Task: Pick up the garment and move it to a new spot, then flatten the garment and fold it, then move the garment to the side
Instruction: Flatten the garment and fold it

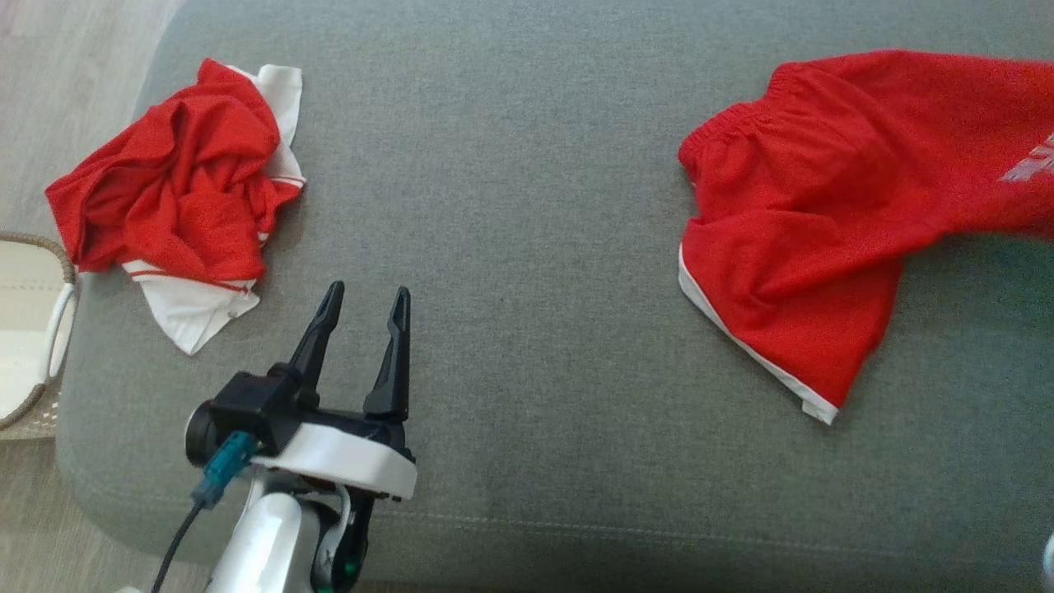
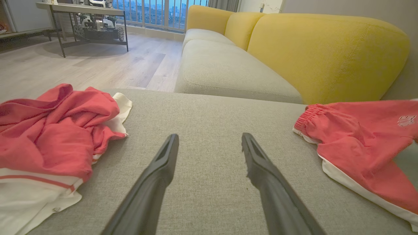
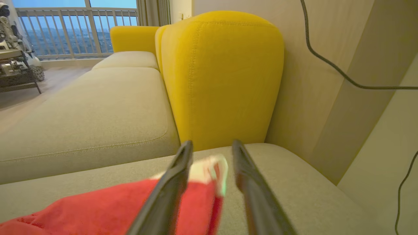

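The red shorts (image 1: pixel 807 206) are lying at the right of the head view on the grey cushion (image 1: pixel 510 165). Their waistband is turned toward the centre, their far side is being cut off by the right frame edge, and the white-trimmed hem is lying well in from the cushion's lower seam. A crumpled red and white shirt (image 1: pixel 177 181) is lying at the upper left, close to the cushion's left edge and near a woven basket (image 1: pixel 41 240). A wide bare stretch of fabric is being left between the two garments. The left gripper (image 1: pixel 367 291) is being held at the lower left with its fingers spread and nothing between them. In the right wrist view, the right gripper (image 3: pixel 212 143) is being held with its fingers parted. A blurred red and white corner of the shorts is lying between them unpinched, below the yellow backrest (image 3: pixel 222 81).
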Robot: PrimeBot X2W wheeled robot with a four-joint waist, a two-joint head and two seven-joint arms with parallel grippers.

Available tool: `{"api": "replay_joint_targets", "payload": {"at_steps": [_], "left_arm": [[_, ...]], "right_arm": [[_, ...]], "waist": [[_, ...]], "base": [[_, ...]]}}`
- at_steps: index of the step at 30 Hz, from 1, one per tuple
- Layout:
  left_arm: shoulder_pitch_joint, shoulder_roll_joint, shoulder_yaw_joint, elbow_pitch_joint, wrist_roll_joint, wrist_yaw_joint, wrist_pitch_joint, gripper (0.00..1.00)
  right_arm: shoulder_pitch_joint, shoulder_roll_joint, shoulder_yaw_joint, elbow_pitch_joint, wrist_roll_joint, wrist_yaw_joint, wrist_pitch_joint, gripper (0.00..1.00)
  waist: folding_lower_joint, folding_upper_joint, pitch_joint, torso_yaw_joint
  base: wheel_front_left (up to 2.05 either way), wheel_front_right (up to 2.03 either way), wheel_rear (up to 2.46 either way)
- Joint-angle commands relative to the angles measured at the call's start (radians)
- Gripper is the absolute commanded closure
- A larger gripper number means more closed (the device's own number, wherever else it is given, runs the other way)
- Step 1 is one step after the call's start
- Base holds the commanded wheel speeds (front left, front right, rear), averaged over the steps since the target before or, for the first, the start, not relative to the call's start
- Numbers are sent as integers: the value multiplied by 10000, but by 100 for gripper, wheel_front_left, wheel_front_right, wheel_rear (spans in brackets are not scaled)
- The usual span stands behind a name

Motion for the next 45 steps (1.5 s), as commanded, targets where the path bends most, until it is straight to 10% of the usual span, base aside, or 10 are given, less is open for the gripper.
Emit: {"api": "replay_joint_targets", "payload": {"at_steps": [1,12,19,27,45], "left_arm": [[-391,24,310,-277,48,-8,-61,0],[-338,24,583,-226,2,118,-61,0],[-127,24,897,-396,-103,272,-61,0],[135,24,911,-404,-195,373,-61,0],[225,24,771,-101,-147,257,-61,0]], "right_arm": [[-644,147,-27,-188,-508,-2,-333,0],[336,1703,2428,-762,344,-2,-1005,0],[2973,2010,5329,-3093,2375,-2,-1025,0],[6183,2068,6357,-5465,3265,-2,-1027,0],[7593,2073,7627,-4279,3206,-2,-174,0]], "waist": [[-1,0,54,-60],[-1,0,-411,-762],[-1,0,-1066,-1367],[-1,0,-1441,-1548],[-1,0,-1224,-1384]], "base": [[0,0,0],[0,0,0],[0,0,0],[0,0,0],[0,0,0]]}}
